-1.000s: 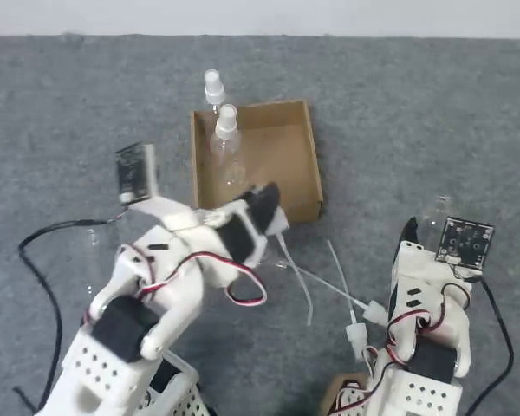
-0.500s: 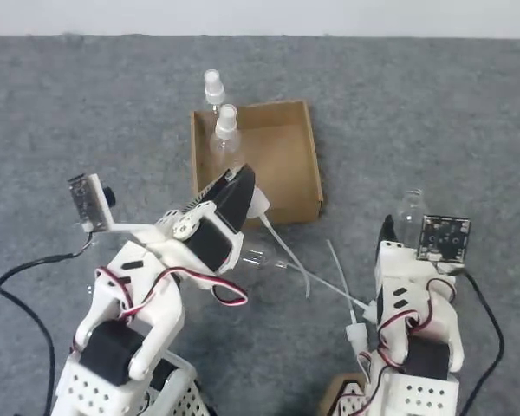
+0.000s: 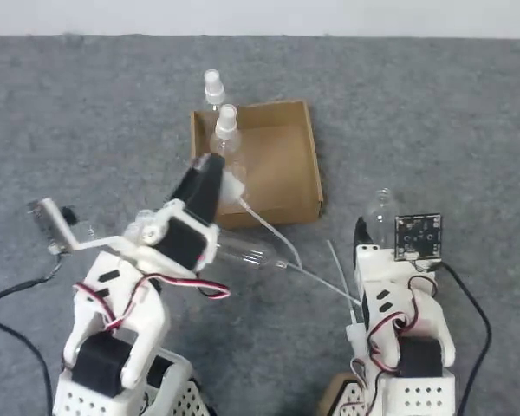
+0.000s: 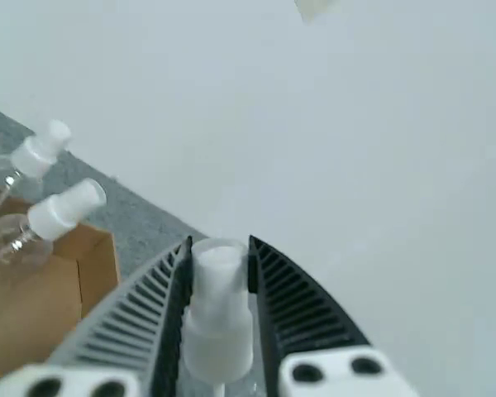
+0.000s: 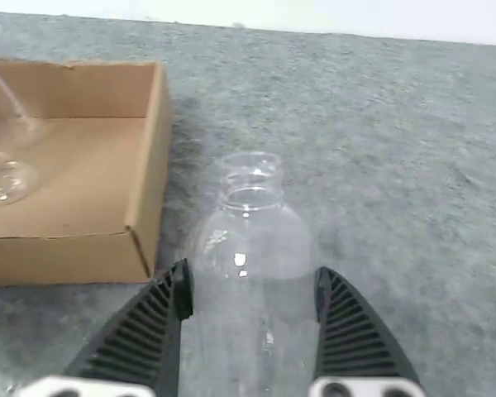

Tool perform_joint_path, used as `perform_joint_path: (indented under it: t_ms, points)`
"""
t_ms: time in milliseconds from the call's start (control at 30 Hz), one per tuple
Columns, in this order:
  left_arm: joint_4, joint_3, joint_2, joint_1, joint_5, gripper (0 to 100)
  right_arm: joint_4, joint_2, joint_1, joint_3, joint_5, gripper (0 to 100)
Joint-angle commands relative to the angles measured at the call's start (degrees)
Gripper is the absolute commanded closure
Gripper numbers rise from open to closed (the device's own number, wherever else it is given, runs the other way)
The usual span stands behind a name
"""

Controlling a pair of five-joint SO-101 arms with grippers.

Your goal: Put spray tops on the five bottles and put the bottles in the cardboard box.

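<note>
My left gripper is shut on a white spray top, raised over the near left corner of the cardboard box. The top's thin tube trails down toward the table. One capped clear bottle stands inside the box, and another stands just behind it. My right gripper is shut on an uncapped clear bottle, held upright to the right of the box. Another clear bottle lies on the mat beside the left arm.
Loose spray tops with long tubes lie on the grey mat between the two arms. A white wall borders the far edge of the mat. Cables trail from both wrist cameras.
The left arm has swung left and toward the box, lifting the spray top with its tube. The right arm has shifted left with the uncapped bottle.
</note>
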Motion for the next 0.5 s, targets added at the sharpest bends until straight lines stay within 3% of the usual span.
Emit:
perform_joint_path:
  t_ms: [0,467]
  points:
    - [-3.87,0.4,-2.99,-2.73,2.11,99,-0.13,-1.27,-1.8,0.88,0.62,91.8]
    - [-4.22,1.54,-9.67,-11.16,6.42,99,-0.13,-1.27,-12.79,2.99,0.62,91.8]
